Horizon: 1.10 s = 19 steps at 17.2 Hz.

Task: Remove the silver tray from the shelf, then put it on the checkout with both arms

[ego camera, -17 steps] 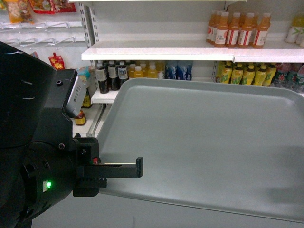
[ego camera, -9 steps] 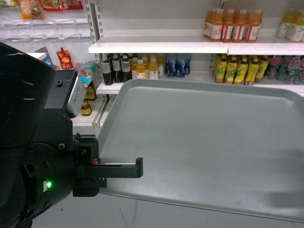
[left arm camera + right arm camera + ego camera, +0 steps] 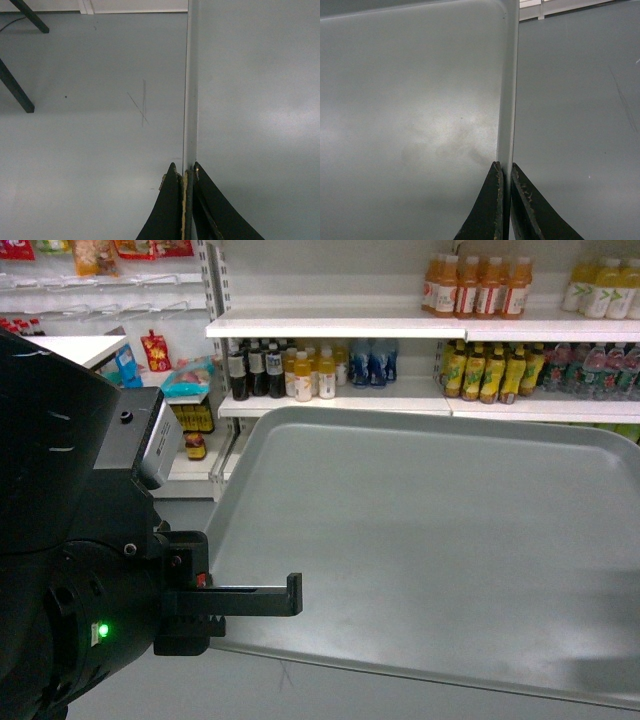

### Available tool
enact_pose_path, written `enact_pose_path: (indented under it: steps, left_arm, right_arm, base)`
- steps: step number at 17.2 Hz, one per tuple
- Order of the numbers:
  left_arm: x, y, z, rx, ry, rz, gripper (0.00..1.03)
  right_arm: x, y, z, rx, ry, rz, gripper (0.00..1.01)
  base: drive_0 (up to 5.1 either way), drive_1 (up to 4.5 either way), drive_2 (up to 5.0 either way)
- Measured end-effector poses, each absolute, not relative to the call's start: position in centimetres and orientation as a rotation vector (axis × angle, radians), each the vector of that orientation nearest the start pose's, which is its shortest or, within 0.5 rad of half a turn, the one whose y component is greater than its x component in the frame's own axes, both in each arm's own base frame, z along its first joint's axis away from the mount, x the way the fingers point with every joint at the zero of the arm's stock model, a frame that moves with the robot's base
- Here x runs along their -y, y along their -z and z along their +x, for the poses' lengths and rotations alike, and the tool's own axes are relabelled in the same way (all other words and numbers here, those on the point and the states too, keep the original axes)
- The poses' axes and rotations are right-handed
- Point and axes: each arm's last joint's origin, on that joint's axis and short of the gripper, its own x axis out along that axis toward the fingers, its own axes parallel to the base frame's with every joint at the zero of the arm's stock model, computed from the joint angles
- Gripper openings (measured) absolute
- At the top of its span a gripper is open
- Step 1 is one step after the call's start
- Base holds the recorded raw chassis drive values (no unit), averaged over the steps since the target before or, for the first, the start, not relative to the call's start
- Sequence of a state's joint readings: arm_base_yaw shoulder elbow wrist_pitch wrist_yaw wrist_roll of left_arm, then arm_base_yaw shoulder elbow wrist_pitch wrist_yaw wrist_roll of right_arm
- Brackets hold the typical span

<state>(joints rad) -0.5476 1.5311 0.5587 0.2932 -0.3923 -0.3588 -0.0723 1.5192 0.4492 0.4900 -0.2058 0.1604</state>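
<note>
Grey-green silver tray [image 3: 430, 550], rim pinched by both fingers, hangs before bottle-stocked shelves [image 3: 340, 325].

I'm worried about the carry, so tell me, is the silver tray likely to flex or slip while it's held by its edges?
The silver tray probably stays stiff: it spans flat with no visible sag. The left gripper and right gripper pinch only its thin rim, so slipping seems possible. Being empty, it's likely light.
</note>
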Motion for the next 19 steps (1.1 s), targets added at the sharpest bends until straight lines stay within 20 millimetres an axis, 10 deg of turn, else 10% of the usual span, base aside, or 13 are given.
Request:
enact_pose_path:
  steps: [6,19]
  left_arm:
    - [13.18,-14.06,23.67,-0.614,0.041,-0.043,0.03]
    - [13.21,-14.04,23.67,-0.616,0.043,-0.042,0.03]
  right_arm:
    - [1.28,-12.85,25.62,-0.583,-0.083,0.236,0.03]
    - [1.41,-12.85,25.63,-0.583,-0.080,0.238,0.03]
  base:
    - [0.0,-2.14,2.1]
    - [-4.9,2.52,2.5]
